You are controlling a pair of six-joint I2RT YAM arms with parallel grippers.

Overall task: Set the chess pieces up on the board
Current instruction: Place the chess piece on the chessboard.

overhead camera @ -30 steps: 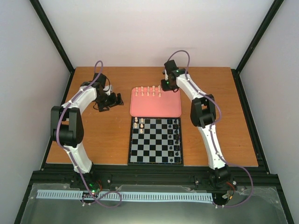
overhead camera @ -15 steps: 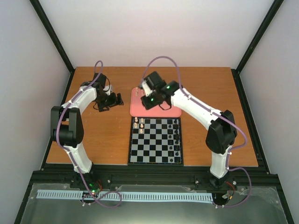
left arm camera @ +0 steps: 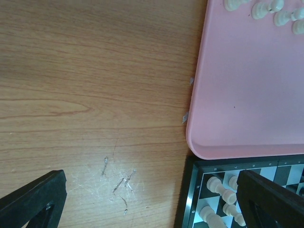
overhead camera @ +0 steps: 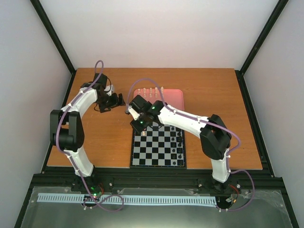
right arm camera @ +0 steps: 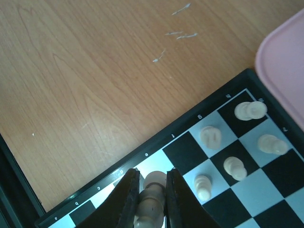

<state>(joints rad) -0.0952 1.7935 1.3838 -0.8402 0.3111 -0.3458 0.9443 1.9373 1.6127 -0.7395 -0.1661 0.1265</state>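
My right gripper [right arm camera: 152, 183] is shut on a cream chess piece [right arm camera: 153, 197], which hangs over a white square in the board's [right arm camera: 223, 199] edge row. Several cream pieces [right arm camera: 210, 137] stand on squares nearby. From above, the right gripper [overhead camera: 135, 125] sits over the far-left corner of the board [overhead camera: 159, 147]. More cream pieces [overhead camera: 151, 90] line the far edge of the pink tray [overhead camera: 168, 105]. My left gripper [left arm camera: 152, 204] is open over bare wood beside the board's corner [left arm camera: 197, 190], with nothing between its fingers [left arm camera: 33, 199].
Black pieces [overhead camera: 179, 140] stand along the board's right column. The pink tray [left arm camera: 247, 95] lies just beyond the board. The left gripper [overhead camera: 118, 100] hovers left of the tray. Scratched wood [left arm camera: 116, 183] lies under it. Black frame posts border the table.
The right arm has swung from the tray's far row leftward and nearer, to the board's far-left corner, carrying a cream piece. The left arm has barely moved.
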